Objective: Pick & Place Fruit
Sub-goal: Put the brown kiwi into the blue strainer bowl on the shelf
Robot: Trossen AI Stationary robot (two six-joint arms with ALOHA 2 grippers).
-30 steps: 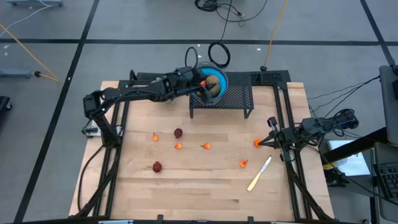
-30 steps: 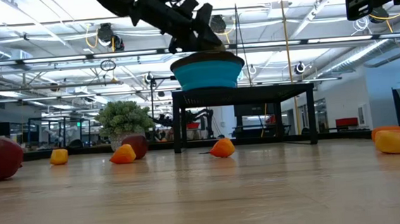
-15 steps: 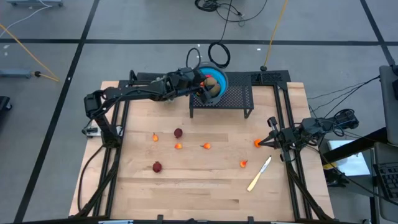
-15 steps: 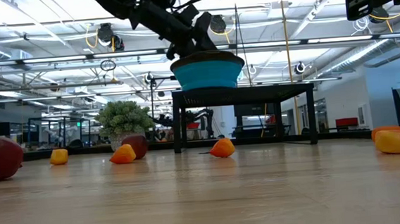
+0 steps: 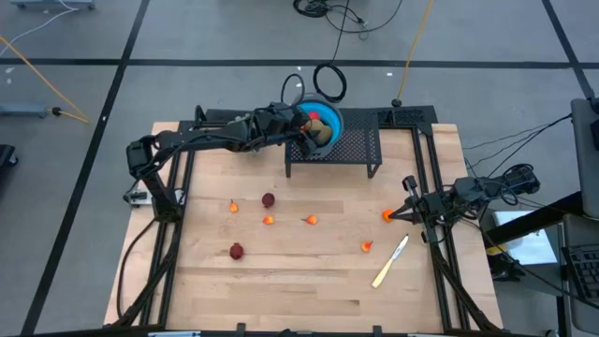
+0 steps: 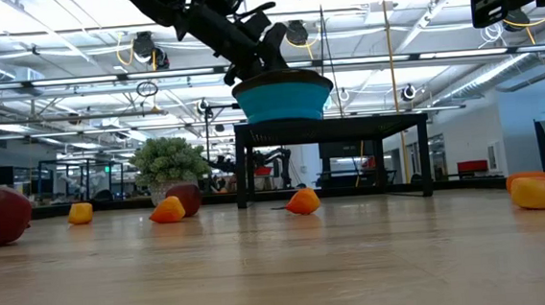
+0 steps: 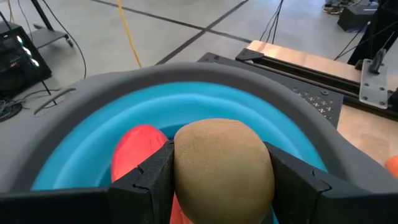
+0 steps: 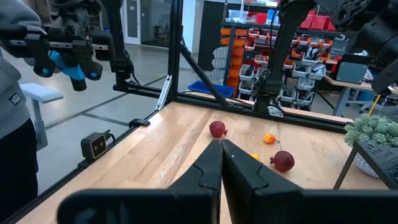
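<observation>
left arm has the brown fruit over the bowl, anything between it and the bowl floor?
Nearly clear. The left gripper holds the brown fruit above the blue bowl, inside its rim. A red fruit already lies in the bowl beside and partly beneath it, so it may land against that. The right gripper waits shut at the table's right edge.

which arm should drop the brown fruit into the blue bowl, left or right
The left. Its gripper is already shut on the brown oval fruit right over the blue bowl on the black stand, so it likely only needs to let go. The right gripper is shut, empty, at the table's right edge.
</observation>
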